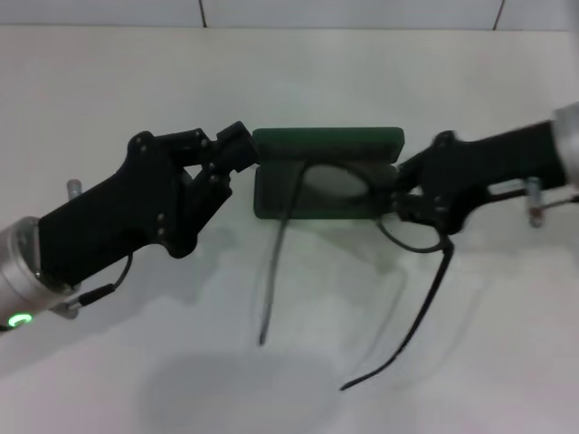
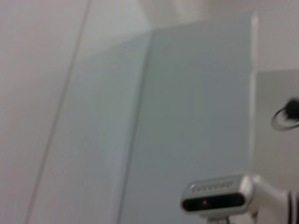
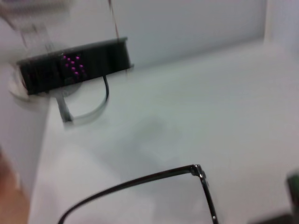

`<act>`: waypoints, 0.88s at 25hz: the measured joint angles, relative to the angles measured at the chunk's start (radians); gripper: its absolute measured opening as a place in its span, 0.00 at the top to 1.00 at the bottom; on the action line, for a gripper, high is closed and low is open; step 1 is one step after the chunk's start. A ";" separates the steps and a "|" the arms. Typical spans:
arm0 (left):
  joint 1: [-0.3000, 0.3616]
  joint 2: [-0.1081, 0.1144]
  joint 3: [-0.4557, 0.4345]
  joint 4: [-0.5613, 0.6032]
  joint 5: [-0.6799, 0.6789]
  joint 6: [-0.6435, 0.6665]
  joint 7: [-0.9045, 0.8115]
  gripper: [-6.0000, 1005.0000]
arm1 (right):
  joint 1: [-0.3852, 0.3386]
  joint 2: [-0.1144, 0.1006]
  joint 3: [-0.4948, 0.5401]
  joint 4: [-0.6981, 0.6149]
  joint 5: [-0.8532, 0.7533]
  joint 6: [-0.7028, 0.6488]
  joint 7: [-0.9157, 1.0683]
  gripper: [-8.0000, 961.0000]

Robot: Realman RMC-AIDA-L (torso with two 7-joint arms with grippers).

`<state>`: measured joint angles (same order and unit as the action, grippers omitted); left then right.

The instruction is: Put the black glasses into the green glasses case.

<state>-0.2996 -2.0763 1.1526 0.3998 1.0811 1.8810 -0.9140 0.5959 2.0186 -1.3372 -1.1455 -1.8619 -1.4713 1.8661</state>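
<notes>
The dark green rectangular hard glasses case (image 1: 327,172) lies open at the twelve o'clock side of the white tabletop (image 1: 507,362), its lid (image 1: 327,142) folded back toward the far edge. The thin black-framed glasses (image 1: 336,183) hang over the case's tray, the lens front roughly above the opening; both slim temple arms are unfolded and trail toward six o'clock, well outside the case.

The right gripper (image 1: 398,192) reaches in from three o'clock and is pinched closed on the frame at its nose bridge, carrying the glasses. The left gripper (image 1: 237,155) comes in from nine o'clock and is closed, its fingertips showing just outside the case's left end and not clamping the case wall. Whether they press on the case or are clear of it cannot be told.

In the right wrist view one temple arm (image 3: 140,179) shows over bare table. The left wrist view looks away at a wall panel (image 2: 196,107) and the camera on the robot's right arm (image 2: 215,198).

Judged step: lowering the glasses into the tray. To do it well, the temples should be brought inside first, by swinging the frame so that they lie along the case's long axis. The frame should then descend level, and release should come only once the lenses rest on the lining. The left gripper should hold the case fixed.
</notes>
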 joint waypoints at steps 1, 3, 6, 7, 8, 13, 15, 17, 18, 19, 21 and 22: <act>-0.010 0.003 0.000 0.000 -0.004 0.017 -0.008 0.91 | -0.033 0.000 0.035 0.012 0.057 -0.016 -0.049 0.92; -0.031 0.006 0.000 -0.004 -0.014 0.039 -0.020 0.91 | -0.071 0.000 0.078 0.040 0.142 -0.034 -0.119 0.92; -0.068 0.004 0.005 -0.007 -0.012 0.060 -0.042 0.91 | -0.114 -0.002 0.121 0.127 0.300 -0.057 -0.239 0.92; -0.080 0.002 0.007 -0.008 -0.004 0.067 -0.049 0.92 | -0.117 -0.002 0.131 0.165 0.347 -0.070 -0.277 0.92; -0.094 -0.001 0.009 -0.008 0.011 0.074 -0.053 0.93 | -0.116 -0.002 0.138 0.197 0.378 -0.082 -0.301 0.92; -0.154 -0.014 0.016 -0.025 0.084 0.094 -0.050 0.96 | -0.088 -0.002 0.156 0.324 0.466 -0.123 -0.375 0.92; -0.186 -0.015 0.034 -0.058 0.088 0.095 -0.052 0.96 | -0.048 -0.002 0.156 0.404 0.486 -0.135 -0.407 0.92; -0.210 -0.016 0.045 -0.091 0.087 0.095 -0.047 0.96 | -0.034 -0.002 0.156 0.423 0.486 -0.136 -0.415 0.92; -0.219 -0.016 0.048 -0.103 0.088 0.094 -0.043 0.96 | -0.027 -0.003 0.156 0.432 0.485 -0.138 -0.418 0.92; -0.226 -0.016 0.048 -0.115 0.090 0.093 -0.036 0.96 | -0.022 -0.004 0.156 0.438 0.484 -0.139 -0.419 0.92; -0.229 -0.019 0.048 -0.127 0.091 0.091 -0.025 0.96 | -0.013 -0.005 0.156 0.448 0.484 -0.143 -0.420 0.92; -0.229 -0.021 0.048 -0.134 0.090 0.090 -0.020 0.96 | -0.012 -0.005 0.155 0.449 0.484 -0.145 -0.420 0.92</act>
<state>-0.5287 -2.0968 1.2006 0.2654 1.1715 1.9712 -0.9335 0.5837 2.0139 -1.1820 -0.6970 -1.3783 -1.6163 1.4465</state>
